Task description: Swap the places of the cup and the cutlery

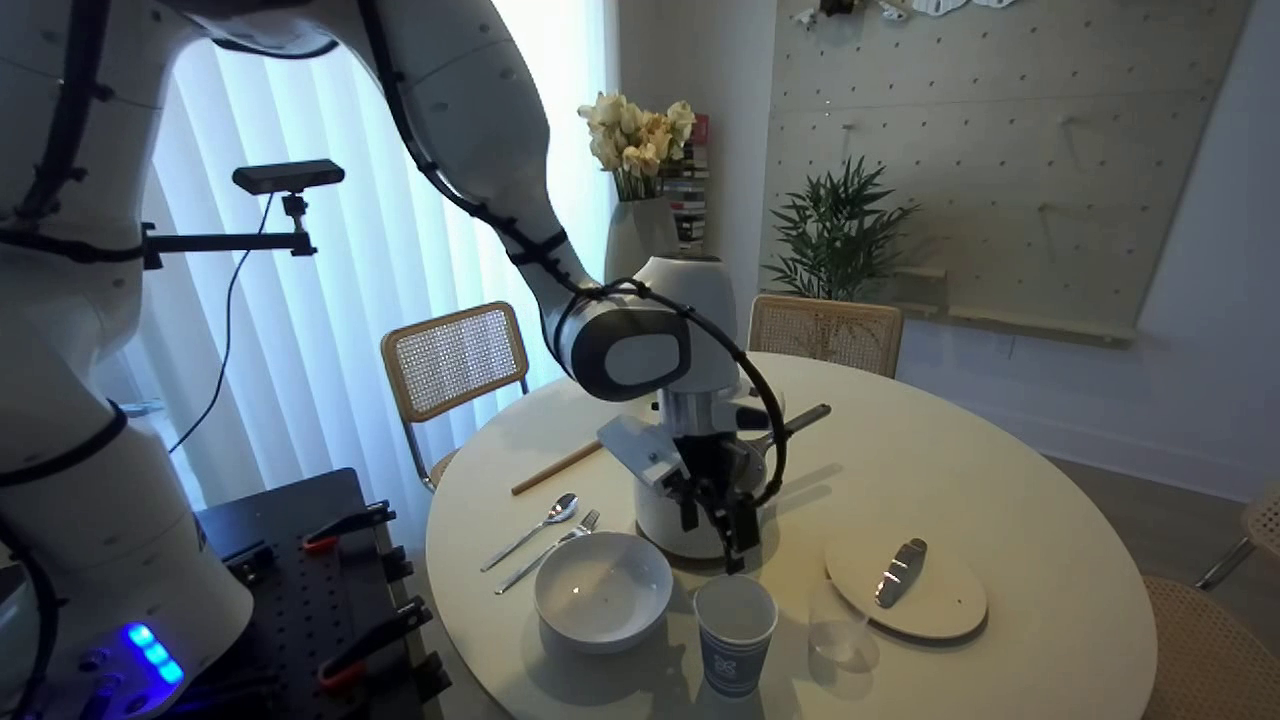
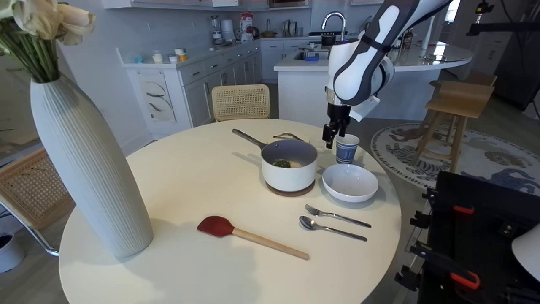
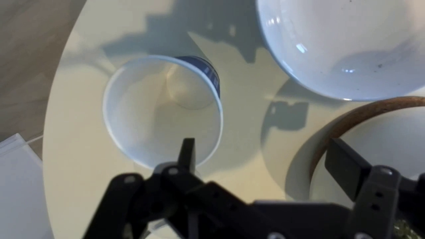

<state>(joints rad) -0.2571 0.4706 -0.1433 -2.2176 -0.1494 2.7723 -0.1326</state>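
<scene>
Round worktop point(image 2: 181, 190), white bowl point(image 2: 349, 181) on it. Tool point(image 3: 264, 146) spread wide, nothing gripped. Cup point(image 1: 735, 640) upright beside bowl, just by tool (contact unclear); probably its pickup. Next: centre over it, lower, close. Fork point(image 2: 337, 216) and spoon point(image 2: 331, 230) beside the bowl.

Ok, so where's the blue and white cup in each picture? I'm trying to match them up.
In an exterior view: the cup, low, just right of centre.
In an exterior view: the cup, right of centre, about mid-height.
Wrist view: the cup, left of centre, seen from above.
Shared landmark: the white bowl, beside the cup in all three.
</scene>
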